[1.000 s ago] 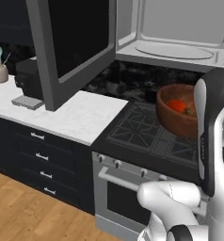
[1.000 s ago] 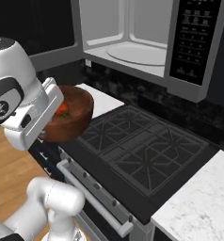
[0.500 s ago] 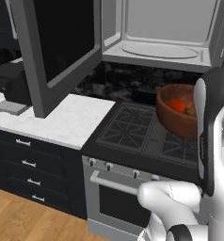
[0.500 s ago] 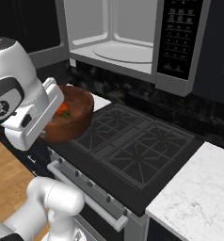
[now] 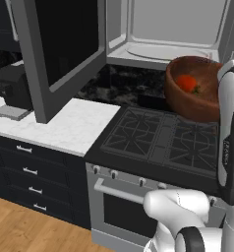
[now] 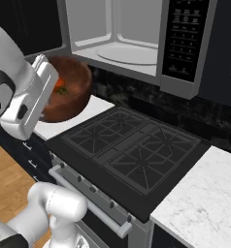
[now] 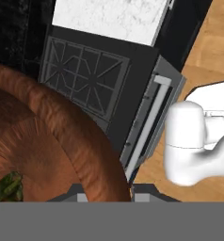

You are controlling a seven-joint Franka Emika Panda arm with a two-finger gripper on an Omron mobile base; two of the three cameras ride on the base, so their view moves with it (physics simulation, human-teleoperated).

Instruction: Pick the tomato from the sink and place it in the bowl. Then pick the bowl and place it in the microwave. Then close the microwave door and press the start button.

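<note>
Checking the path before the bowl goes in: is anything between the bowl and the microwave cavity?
Nothing visible blocks it. The microwave door is swung open to the left, the microwave cavity holds just its turntable, and the bowl with the tomato is held above the stove.

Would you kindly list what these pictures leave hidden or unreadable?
- End effector fingertips: hand view, hidden behind the bowl rim and the bottom edge; grip unconfirmed.
- Tomato: partly sunk behind the bowl wall in both base views; cut off in the hand view.
- Microwave buttons: right base view, too small to read.
- Microwave door: left base view, top cut off.
</note>
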